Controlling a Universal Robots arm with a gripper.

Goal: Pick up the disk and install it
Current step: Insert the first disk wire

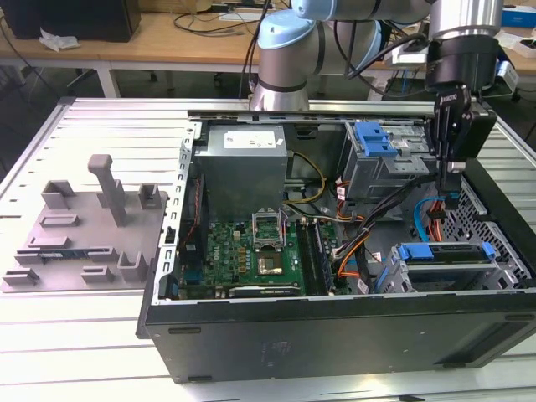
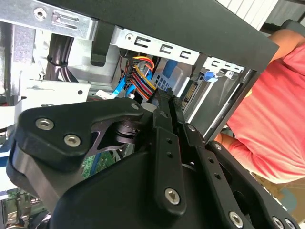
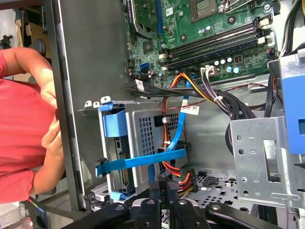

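Aluminium slats, pale grey, make up the table (image 1: pixel 75 335) along the bottom of the exterior view. On it, at left, sits a grey plastic fixture (image 1: pixel 84 226) with posts and pockets.

Nearest the lens: the black case (image 1: pixel 335 335) of a computer, laid on its side with the side panel off. Its long black wall runs across the lower frame.

Just behind that wall, lower right of the frame: the disk (image 1: pixel 444 255). It lies flat in a grey metal bay, with a blue carrier rail along its upper edge and grey metal below. The first wrist view shows the disk (image 3: pixel 116 152) edge-on, blue frame around it, seated in a perforated cage hard against the case wall. A blue ribbon cable (image 3: pixel 157 157) crosses in front of it.

Centre of the case: green motherboard (image 1: pixel 251 251), socket bare. Orange and black wire bundles (image 1: pixel 360 243) lie between board and bay.

Farther back: grey power supply (image 1: pixel 243 167), then a drive cage (image 1: pixel 394 172) topped by a blue bracket (image 1: pixel 374 138).

Upper right: the gripper (image 1: pixel 450 174) hangs fingers-down inside the case, down among the cables and close beside the disk's bay. Its fingers look closed on something thin, most likely part of a cable (image 3: pixel 163 183) (image 2: pixel 166 98).

Beyond: the arm's blue-jointed base (image 1: pixel 285 42), then wooden benches (image 1: pixel 167 33). A person in a red shirt (image 3: pixel 19 133) stands just outside the case wall.
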